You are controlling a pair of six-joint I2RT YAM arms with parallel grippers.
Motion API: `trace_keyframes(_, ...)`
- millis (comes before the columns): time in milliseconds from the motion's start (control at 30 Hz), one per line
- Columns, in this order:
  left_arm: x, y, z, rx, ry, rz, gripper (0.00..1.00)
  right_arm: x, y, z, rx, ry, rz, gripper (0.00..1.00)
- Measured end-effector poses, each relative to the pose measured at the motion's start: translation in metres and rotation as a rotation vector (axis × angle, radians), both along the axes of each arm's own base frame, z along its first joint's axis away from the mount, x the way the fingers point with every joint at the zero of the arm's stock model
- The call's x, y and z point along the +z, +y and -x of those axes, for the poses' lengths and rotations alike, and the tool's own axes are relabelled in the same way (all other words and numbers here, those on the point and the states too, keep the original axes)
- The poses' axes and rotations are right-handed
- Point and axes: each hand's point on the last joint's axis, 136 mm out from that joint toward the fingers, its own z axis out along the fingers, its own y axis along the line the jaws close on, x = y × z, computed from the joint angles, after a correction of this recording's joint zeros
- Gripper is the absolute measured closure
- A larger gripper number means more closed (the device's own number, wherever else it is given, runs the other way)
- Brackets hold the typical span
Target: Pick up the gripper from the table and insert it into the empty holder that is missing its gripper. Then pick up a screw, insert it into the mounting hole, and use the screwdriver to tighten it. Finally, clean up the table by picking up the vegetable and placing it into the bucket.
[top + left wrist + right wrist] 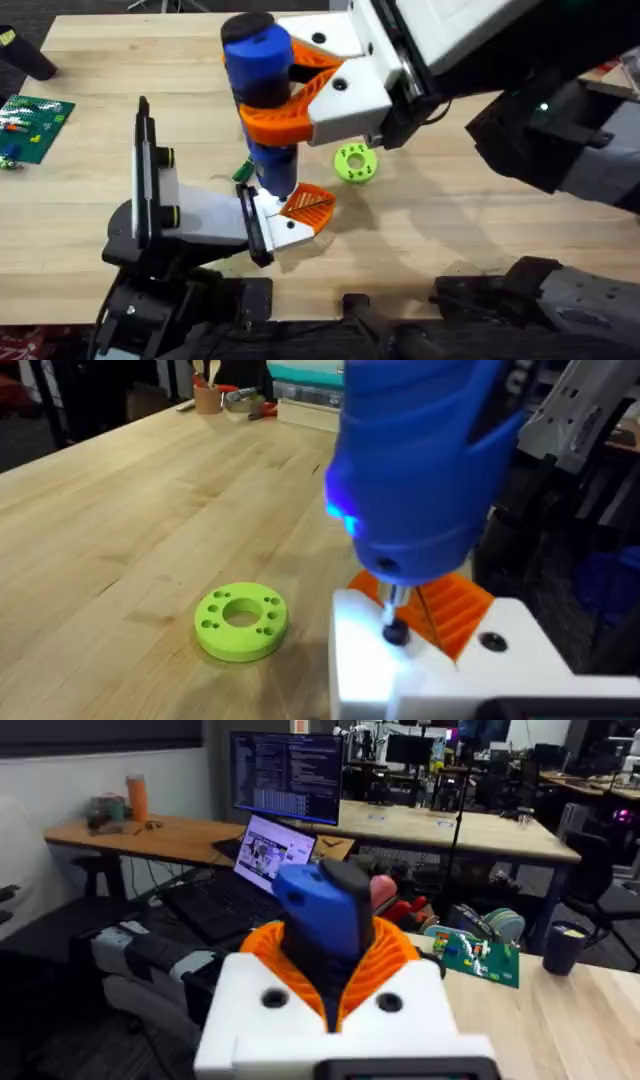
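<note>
Counter (480, 230): pale wood, bare around the work area.

R arm's hand (300, 95), white w/ orange ribbed pads, clamped on the screwdriver (258, 60) about mid-handle, held upright. Handle looks thick, rigid, smooth plastic; prob top-heavy, so the mid grip w/ ribbed pads seems right to stop twist or slip. Bit points down onto the white block.

Holder (175, 205): white body, black base, thin black plate upright, lies at the L arm's end near front-left of the counter. This is the L hand itself, its finger right under the bit.

Gripper (305, 205): small orange ribbed finger on white block, seated at the holder's tip. Light, stiff; best held by the block, not the ribs.

Screw (396, 632): black head under the bit, in the block's hole. Tiny, easy to knock askew.

Lime disc (354, 163) just beside, apart from the block.
</note>
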Motion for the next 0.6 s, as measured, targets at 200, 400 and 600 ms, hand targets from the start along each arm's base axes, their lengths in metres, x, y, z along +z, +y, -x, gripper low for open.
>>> trace_keyframes(200,0.0,0.0,0.0,0.0,0.0,0.0,0.987,-0.0001,0.0,0.0,0.001,0.004,0.001,0.957)
trace_keyframes(400,0.0,0.0,0.0,0.0,0.0,0.0,0.987,0.0,0.0,0.0001,0.002,0.01,0.003,0.957)
trace_keyframes(600,0.0,0.0,0.0,0.0,0.0,0.0,0.987,-0.0001,0.0,0.0,0.004,0.021,0.005,0.957)
